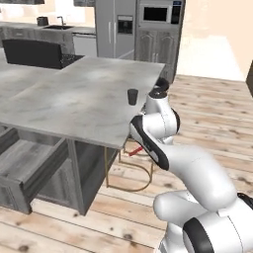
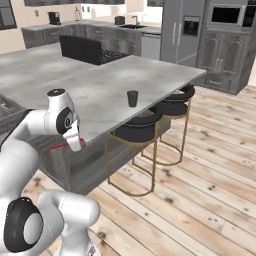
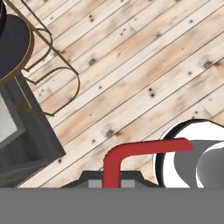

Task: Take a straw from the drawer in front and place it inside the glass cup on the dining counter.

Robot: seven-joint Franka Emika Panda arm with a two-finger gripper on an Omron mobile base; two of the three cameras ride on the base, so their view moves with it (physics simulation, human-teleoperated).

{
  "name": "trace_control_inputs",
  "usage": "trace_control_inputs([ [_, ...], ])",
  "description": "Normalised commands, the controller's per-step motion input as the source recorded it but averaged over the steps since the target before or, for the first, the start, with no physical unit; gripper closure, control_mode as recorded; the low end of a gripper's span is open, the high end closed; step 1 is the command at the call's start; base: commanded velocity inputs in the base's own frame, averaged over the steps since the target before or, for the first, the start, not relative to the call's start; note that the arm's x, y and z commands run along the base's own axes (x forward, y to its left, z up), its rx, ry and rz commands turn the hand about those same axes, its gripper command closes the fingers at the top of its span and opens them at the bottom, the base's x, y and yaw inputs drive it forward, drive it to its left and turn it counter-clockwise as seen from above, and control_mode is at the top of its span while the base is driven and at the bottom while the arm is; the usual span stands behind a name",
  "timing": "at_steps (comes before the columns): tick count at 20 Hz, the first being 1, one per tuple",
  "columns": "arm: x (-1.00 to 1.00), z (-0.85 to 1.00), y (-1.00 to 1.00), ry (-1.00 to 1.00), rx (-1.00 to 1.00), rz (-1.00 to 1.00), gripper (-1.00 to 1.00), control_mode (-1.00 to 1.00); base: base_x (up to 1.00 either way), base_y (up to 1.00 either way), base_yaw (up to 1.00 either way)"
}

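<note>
My gripper (image 3: 112, 183) is shut on the thin red straw (image 3: 131, 151), whose bent end sticks out sideways over the wooden floor. The straw (image 1: 136, 150) shows as a short red line beside my forearm, below the front edge of the dining counter (image 1: 74, 94). From the other side the straw (image 2: 59, 146) pokes out under my white hand. The dark glass cup (image 1: 132, 96) stands upright near the counter's near edge, above and beyond my hand, and appears again as the cup (image 2: 132, 98) on the counter (image 2: 100, 75). The drawer (image 1: 27, 165) stands pulled open at the lower left.
Two black stools with gold frames (image 2: 137, 131) (image 2: 175, 104) are tucked under the counter's edge to my right; one stool (image 3: 13, 43) lies close to my hand. Fridge and ovens (image 1: 133, 27) line the far wall. Open wooden floor (image 2: 200, 175) spreads to the right.
</note>
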Motion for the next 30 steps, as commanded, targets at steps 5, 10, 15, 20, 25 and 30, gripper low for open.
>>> trace_control_inputs([
  [5, 0.0, 0.0, 0.0, 0.0, 0.0, 0.0, 1.0, 1.0, 0.55, -0.92, -0.01],
  [10, 0.0, 0.0, 0.0, 0.0, 0.0, 0.0, 1.0, 1.0, 0.88, -0.74, 0.0],
  [15, 0.0, 0.0, 0.0, 0.0, 0.0, 0.0, 1.0, 1.0, 0.8, -0.62, 0.06],
  [20, 0.0, 0.0, 0.0, 0.0, 0.0, 0.0, 1.0, 1.0, 0.33, -0.59, 0.19],
  [25, 0.0, 0.0, 0.0, 0.0, 0.0, 0.0, 1.0, 1.0, 0.06, -0.49, 0.28],
  [30, 0.0, 0.0, 0.0, 0.0, 0.0, 0.0, 1.0, 1.0, 0.1, -0.4, 0.35],
])
